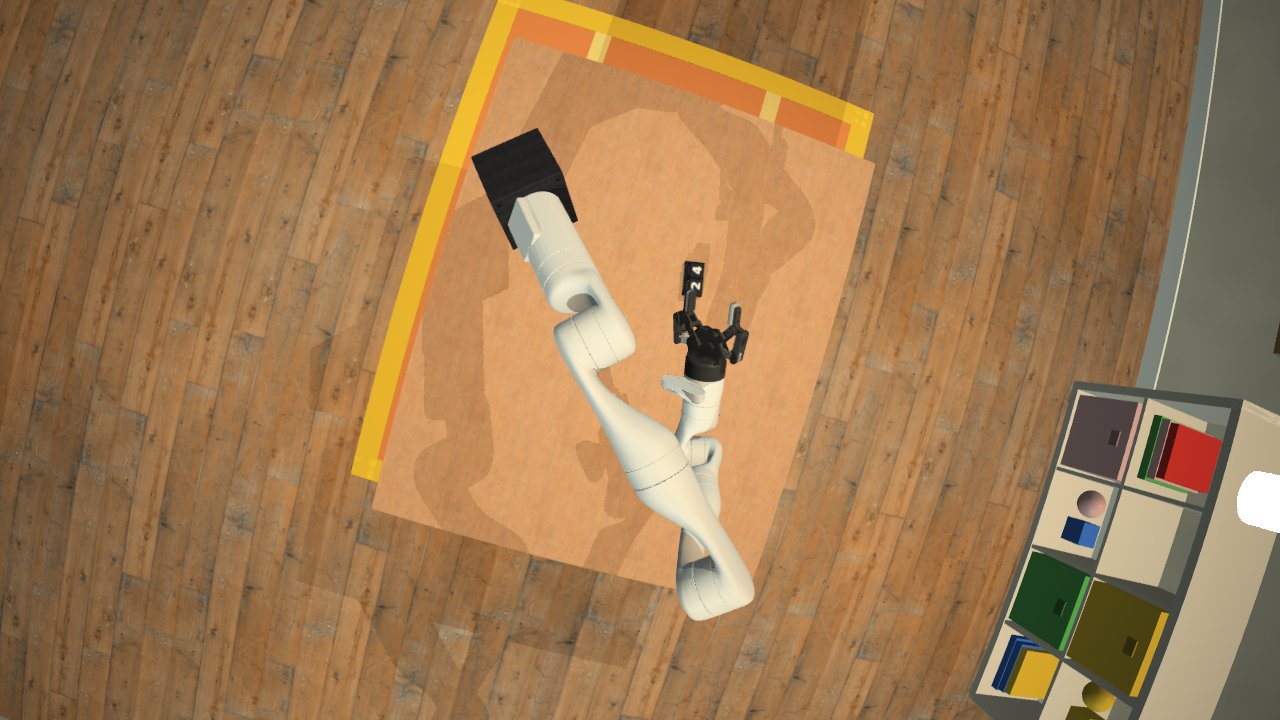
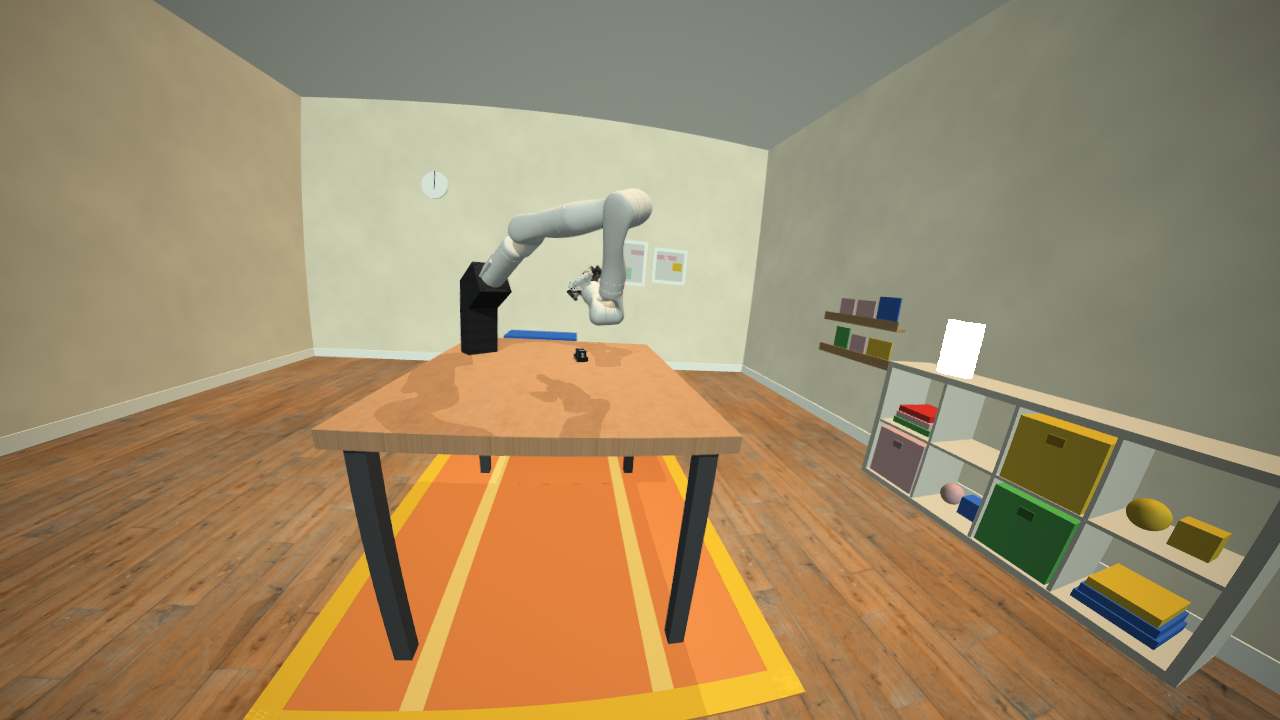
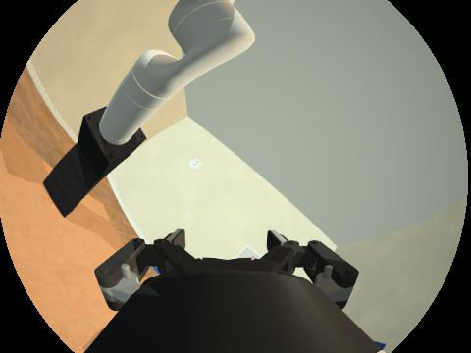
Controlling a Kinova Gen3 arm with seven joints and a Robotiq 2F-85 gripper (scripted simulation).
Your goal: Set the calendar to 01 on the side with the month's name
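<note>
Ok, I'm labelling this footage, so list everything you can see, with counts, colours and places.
Small calendar: one, black with white 2 and 4 on top, on the table
Rectangular wooden table: one, light brown, under the arm
Striped rug: one, orange and yellow, under the table
Cubby shelf unit: one, grey and cream, by a wall
Round wall clock: one, pale, far wall
Jointed arm: one, white, above the table
Two-fingered claw: one, black, open, at the arm's end
</note>
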